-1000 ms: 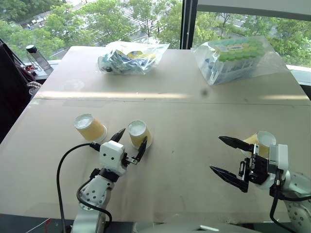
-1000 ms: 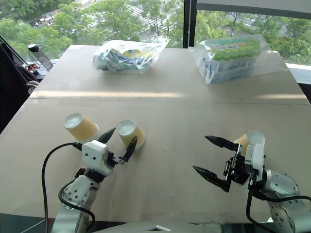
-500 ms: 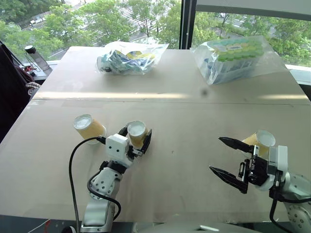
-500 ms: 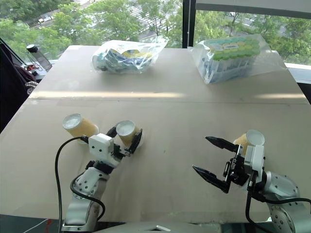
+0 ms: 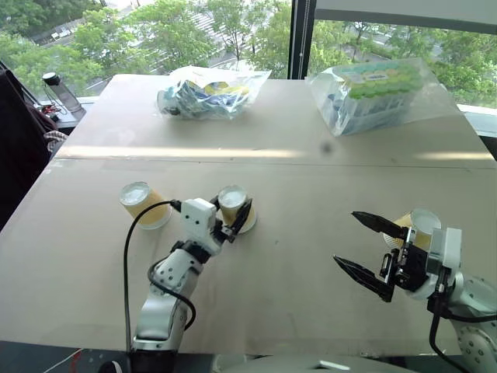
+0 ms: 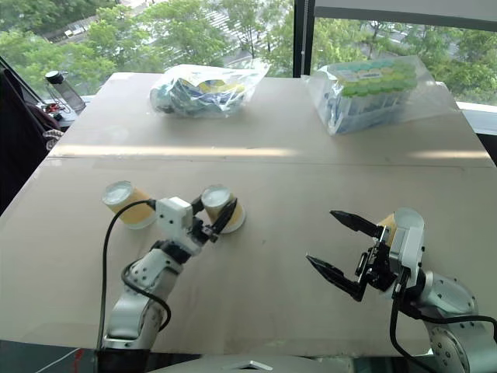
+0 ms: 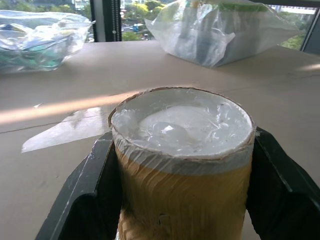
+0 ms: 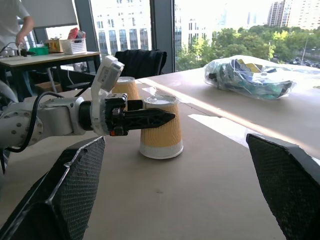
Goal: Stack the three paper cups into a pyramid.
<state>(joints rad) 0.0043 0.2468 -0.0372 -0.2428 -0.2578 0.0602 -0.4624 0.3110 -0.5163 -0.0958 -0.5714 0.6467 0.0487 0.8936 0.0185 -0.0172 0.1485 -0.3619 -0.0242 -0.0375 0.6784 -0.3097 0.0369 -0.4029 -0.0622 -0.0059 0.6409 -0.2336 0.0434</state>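
Observation:
Three yellow ribbed paper cups stand upside down on the brown table (image 5: 295, 272). My left gripper (image 5: 235, 211) is shut on the middle cup (image 5: 233, 200), and the left wrist view has a black finger (image 7: 87, 185) pressed against each side of that cup (image 7: 182, 165). Its wide rim rests on the table in the right wrist view (image 8: 161, 131). A second cup (image 5: 140, 203) stands just to its left, untouched. Near the front right, my right gripper (image 5: 347, 238) hangs open and holds nothing. The third cup (image 5: 422, 224) stands behind that hand, partly hidden by it.
Two clear bags of packaged goods lie at the table's far edge, one at back left (image 5: 208, 92) and one at back right (image 5: 378, 93). A dark bottle (image 5: 57, 90) stands on a ledge off the table's left. A person (image 8: 15, 22) works at a distant desk.
My left gripper has closed on the middle cup and carried it a little forward and to the right, away from the left cup. The right gripper has stayed open in place.

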